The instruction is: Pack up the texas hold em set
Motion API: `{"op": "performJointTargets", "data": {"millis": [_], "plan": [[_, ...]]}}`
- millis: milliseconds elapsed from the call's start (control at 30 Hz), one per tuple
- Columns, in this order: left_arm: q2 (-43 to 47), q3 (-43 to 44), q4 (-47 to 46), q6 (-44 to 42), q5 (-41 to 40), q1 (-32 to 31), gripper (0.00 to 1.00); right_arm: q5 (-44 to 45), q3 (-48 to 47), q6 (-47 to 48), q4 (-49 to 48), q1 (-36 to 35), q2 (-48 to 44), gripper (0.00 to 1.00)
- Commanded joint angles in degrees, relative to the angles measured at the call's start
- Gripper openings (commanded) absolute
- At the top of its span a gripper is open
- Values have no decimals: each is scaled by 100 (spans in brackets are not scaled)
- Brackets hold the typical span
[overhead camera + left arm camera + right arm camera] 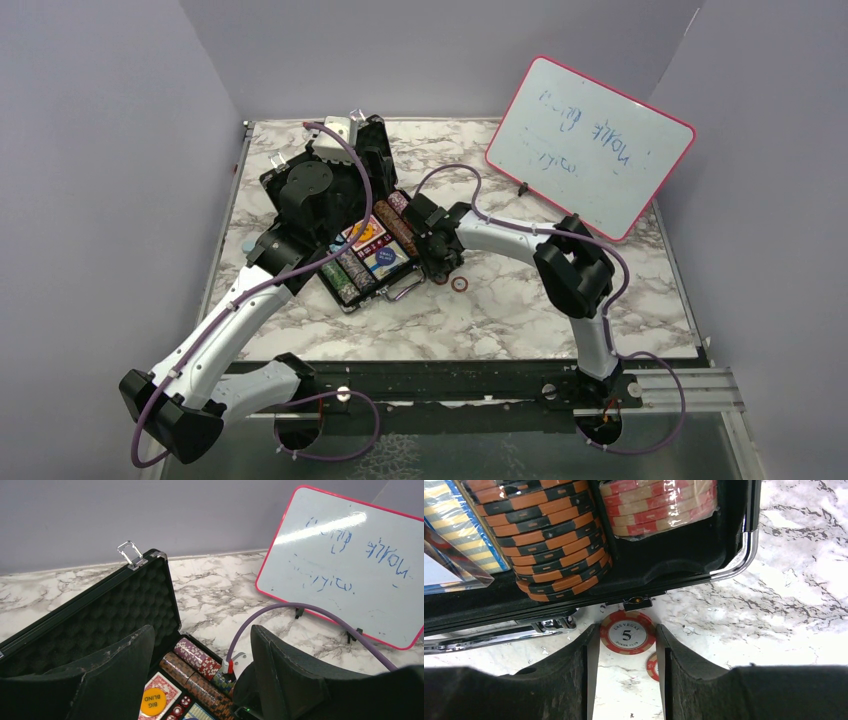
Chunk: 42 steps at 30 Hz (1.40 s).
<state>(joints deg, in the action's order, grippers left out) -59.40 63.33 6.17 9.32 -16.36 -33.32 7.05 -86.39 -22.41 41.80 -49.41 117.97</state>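
The right gripper (627, 628) is pinching a red "5" chip (627, 636) by its rim, with both fingertips pressing its edges. It is holding the chip face-on to the wrist camera, above the counter (520, 320) and just outside the case (684, 560). A second red chip (459, 284) is lying flat on the counter just beside that gripper, apart from the case.

The case is sitting open on the left half of the counter, with its silver handle (499, 635) sticking out along the near side. Inside, a row of orange-and-black chips (554, 535) is resting on edge in one slot. A wrapped row of red-and-cream chips (659, 505) is sitting in the slot next to it, toward the case's corner. Further in, a red deck (162, 687) is lying with a yellow "BIG BLIND" button (152, 702) on top of it. Red dice (182, 702) are sitting just beside the deck.

The left gripper (200, 630) is hanging over the case with its fingers spread wide and holding nothing. The foam-lined lid (100, 615) is standing open behind it, with a latch (131, 554) poking up from its top edge.

At the far right, a pink-framed whiteboard (350, 565) is standing on the counter, well apart from the case.
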Motion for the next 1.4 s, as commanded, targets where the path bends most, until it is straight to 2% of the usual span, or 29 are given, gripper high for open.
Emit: {"op": "performJointTargets", "data": {"millis": [0, 400, 667, 1067, 1367], "plan": [[53, 213, -21, -70, -148, 23, 73, 345, -72, -175, 365, -34, -137, 44], [8, 222, -24, -96, -143, 27, 73, 736, 310, -612, 410, 8, -934, 45], [-40, 239, -43, -90, -88, 35, 74, 657, 810, -712, 315, 62, -975, 45], [13, 214, -8, -47, -80, 31, 73, 570, 992, -714, 65, 98, -815, 45], [40, 167, 8, 8, -93, 36, 73, 403, 1084, -661, -77, 107, -871, 54]]}}
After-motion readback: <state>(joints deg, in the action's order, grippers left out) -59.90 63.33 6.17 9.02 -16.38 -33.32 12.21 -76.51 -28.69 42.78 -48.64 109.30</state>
